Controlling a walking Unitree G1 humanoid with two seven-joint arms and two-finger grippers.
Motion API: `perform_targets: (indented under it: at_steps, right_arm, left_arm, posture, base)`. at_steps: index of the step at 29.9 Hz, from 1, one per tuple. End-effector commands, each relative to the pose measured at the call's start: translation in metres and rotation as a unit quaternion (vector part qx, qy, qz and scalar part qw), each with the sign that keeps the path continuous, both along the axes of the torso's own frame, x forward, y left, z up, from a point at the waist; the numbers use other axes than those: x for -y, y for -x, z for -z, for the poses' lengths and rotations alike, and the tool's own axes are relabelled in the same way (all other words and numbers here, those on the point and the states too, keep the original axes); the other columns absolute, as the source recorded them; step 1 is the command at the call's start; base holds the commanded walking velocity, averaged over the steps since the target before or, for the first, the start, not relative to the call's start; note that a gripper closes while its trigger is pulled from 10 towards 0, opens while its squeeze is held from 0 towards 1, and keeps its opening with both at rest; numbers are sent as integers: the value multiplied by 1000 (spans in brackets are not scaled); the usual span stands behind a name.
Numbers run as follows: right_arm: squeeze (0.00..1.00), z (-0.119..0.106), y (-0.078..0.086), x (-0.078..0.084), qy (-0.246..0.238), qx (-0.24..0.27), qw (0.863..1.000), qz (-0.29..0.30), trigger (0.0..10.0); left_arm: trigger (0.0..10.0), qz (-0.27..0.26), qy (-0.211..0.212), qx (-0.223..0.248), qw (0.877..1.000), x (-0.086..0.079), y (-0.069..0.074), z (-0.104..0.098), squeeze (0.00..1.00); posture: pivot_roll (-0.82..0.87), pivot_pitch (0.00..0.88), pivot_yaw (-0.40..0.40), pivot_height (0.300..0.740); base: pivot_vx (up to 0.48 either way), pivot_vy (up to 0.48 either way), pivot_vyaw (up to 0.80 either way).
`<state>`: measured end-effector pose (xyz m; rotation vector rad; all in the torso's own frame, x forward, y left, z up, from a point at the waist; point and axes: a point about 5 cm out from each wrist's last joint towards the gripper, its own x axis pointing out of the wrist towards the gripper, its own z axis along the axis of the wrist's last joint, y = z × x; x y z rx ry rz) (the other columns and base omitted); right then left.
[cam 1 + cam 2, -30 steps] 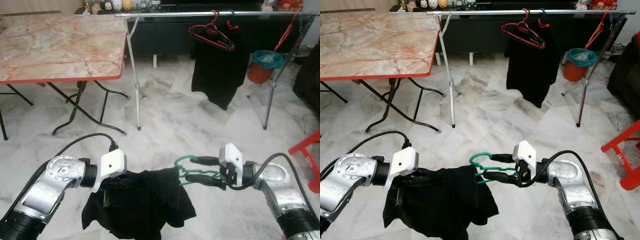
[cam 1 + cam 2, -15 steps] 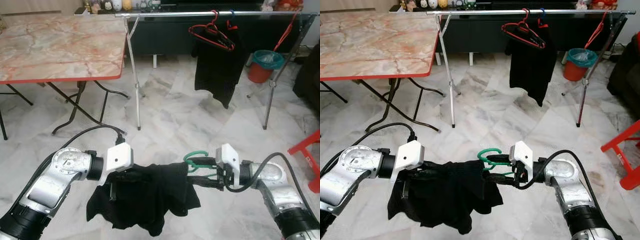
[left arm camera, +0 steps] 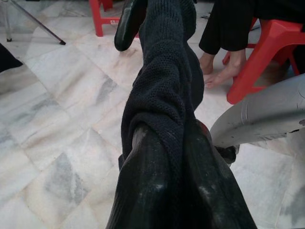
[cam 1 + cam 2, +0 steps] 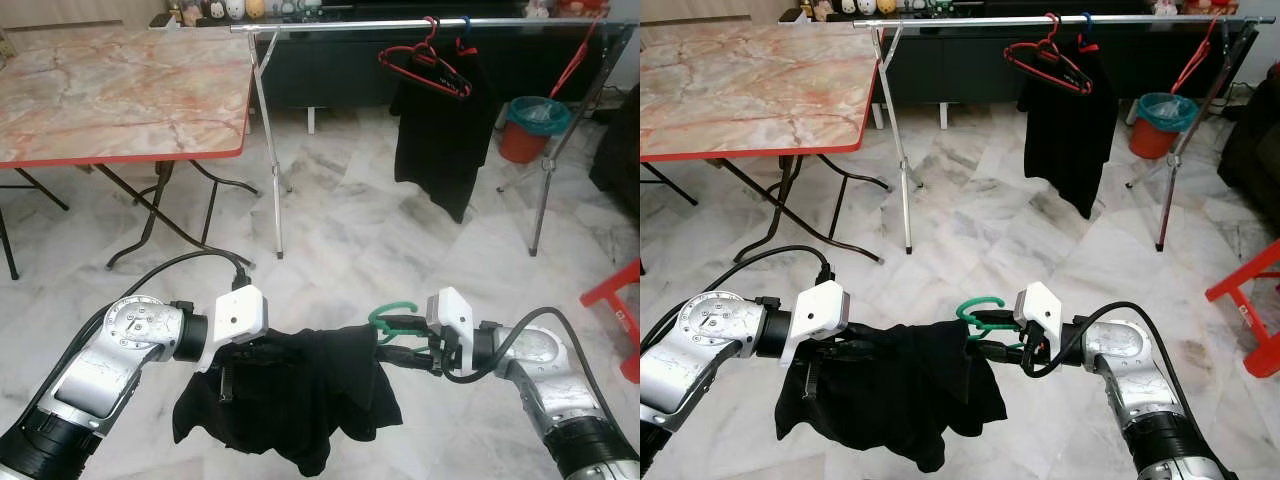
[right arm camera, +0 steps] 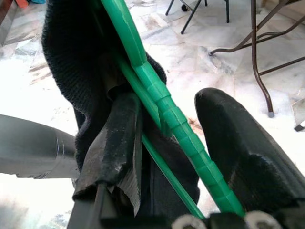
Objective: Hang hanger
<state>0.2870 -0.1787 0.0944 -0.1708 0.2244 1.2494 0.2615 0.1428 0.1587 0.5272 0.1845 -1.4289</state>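
— What colours are on the thing being carried?

— The hanger (image 5: 162, 102) is bright green, and the garment (image 4: 290, 395) draped on it is plain black knit.

— And the arms?

— Silver, with white wrist blocks; the right hand (image 4: 405, 343) and left hand (image 3: 157, 119) have black fingers.

— The room?

— The floor (image 4: 350, 250) is white marble with grey veins. The tabletop (image 4: 120, 90) is pink-veined marble pattern edged in red. On the silver rail (image 4: 400, 26) hang a red hanger (image 4: 425, 68) and a black cloth (image 4: 440, 140). A teal-lined red bucket (image 4: 528, 128) stands behind; a red stool (image 4: 615, 300) is on the right.
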Motion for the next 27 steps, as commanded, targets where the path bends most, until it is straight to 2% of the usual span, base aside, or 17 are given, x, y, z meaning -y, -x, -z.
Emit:
perform_targets:
  at_steps: [1, 13, 21, 27]
  right_arm:
    - [0, -3, -1, -3, -8, 10, 1000, 3, 0]
    - [0, -2, 0, -10, -21, 11, 1000, 2, 0]
    - [0, -7, -3, -8, -38, 14, 999, 10, 0]
    - [0, -6, -3, -8, -34, 13, 999, 9, 0]
  left_arm:
    - [10000, 21, 11, 17, 1000, 5, 1, -10, 0]
    - [10000, 19, 9, 15, 1000, 5, 3, -8, 0]
    - [10000, 14, 10, 14, 1000, 6, 3, -7, 0]
    - [10000, 10, 11, 17, 1000, 6, 3, -7, 0]
  posture:
    - [82, 92, 33, 740]
    - [96, 83, 29, 740]
    - [99, 80, 22, 740]
    - [99, 76, 18, 740]
  base:
    - [0, 0, 0]
    - [0, 0, 0]
    - [0, 0, 0]
    - [0, 0, 0]
